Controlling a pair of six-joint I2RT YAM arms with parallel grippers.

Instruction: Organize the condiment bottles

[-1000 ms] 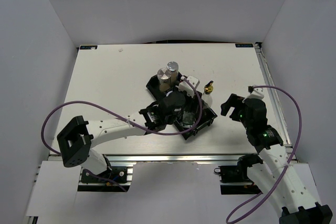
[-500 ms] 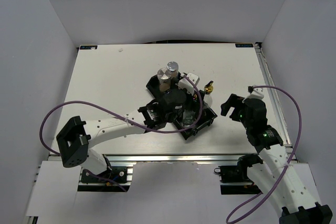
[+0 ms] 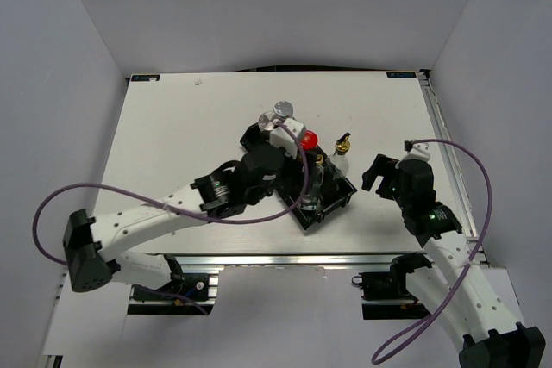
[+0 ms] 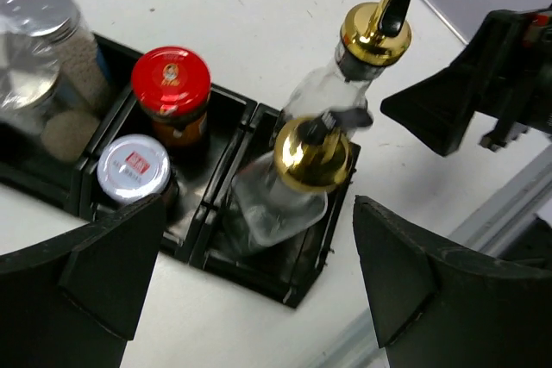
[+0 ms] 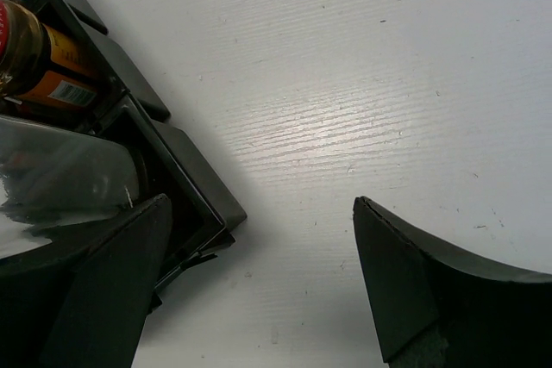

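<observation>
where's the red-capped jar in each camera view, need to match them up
Top external: red-capped jar mid-table, in the middle compartment of the black tray.
Left wrist: red-capped jar upper left of centre, cap facing the camera.
Right wrist: top left corner, its brown side, orange label and a sliver of its red cap show.
Shared landmark: the black tray.
</observation>
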